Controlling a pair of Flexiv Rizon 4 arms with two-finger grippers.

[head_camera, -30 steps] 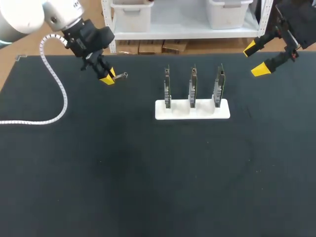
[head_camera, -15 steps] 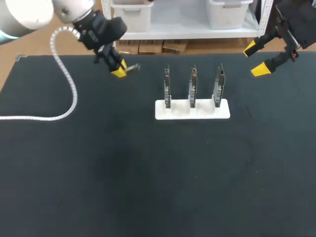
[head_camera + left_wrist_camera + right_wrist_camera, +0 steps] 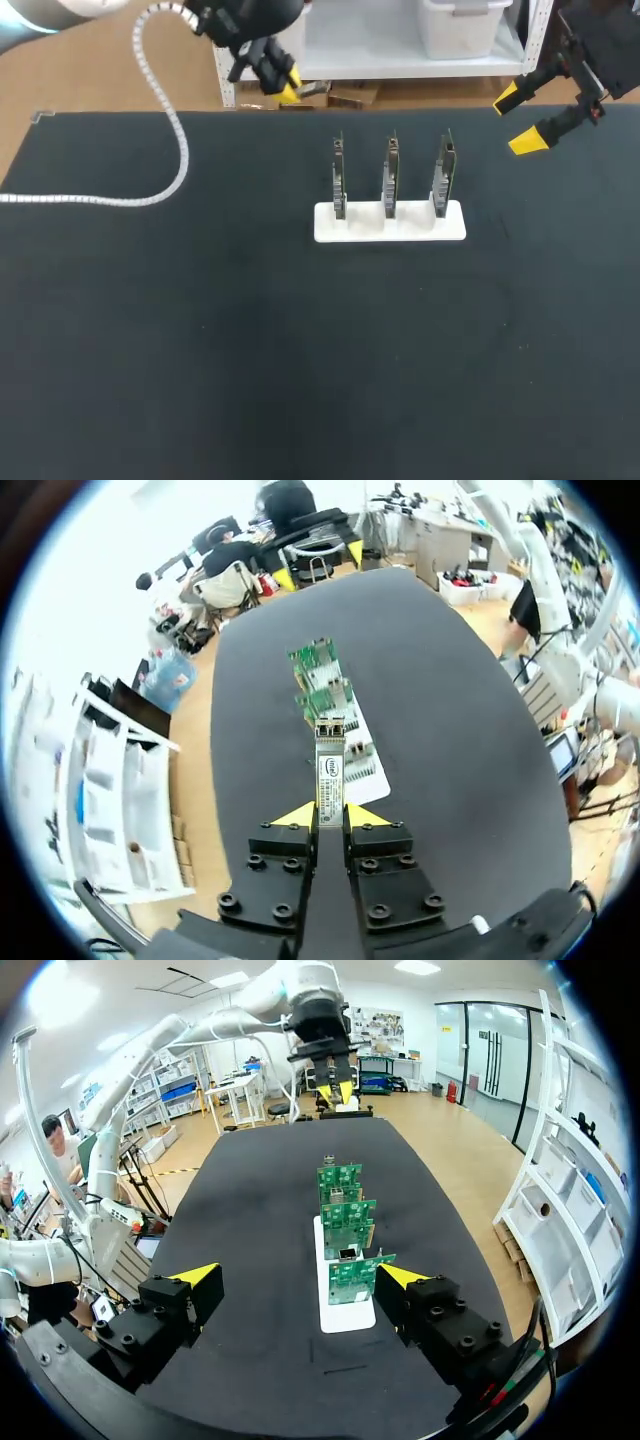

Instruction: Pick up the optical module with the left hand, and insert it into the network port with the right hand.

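In the left wrist view my left gripper (image 3: 331,816) is shut on the optical module (image 3: 330,772), a slim silver block with a label that sticks out ahead of the yellow tips. From the head view that gripper (image 3: 284,86) hangs high over the table's far edge, left of the boards. Three green network cards (image 3: 391,172) stand upright in a white holder (image 3: 390,226); they also show ahead of the module (image 3: 327,694). My right gripper (image 3: 522,121) stands open at the far right, nothing between its fingers (image 3: 300,1276), with the cards (image 3: 345,1228) ahead of it.
The left arm's white coiled cable (image 3: 166,120) loops over the table's far left. A black mat (image 3: 300,340) covers the table in front of the holder.
My left gripper has risen and swung right and toward the far edge, carrying the module. The right arm has stayed still.
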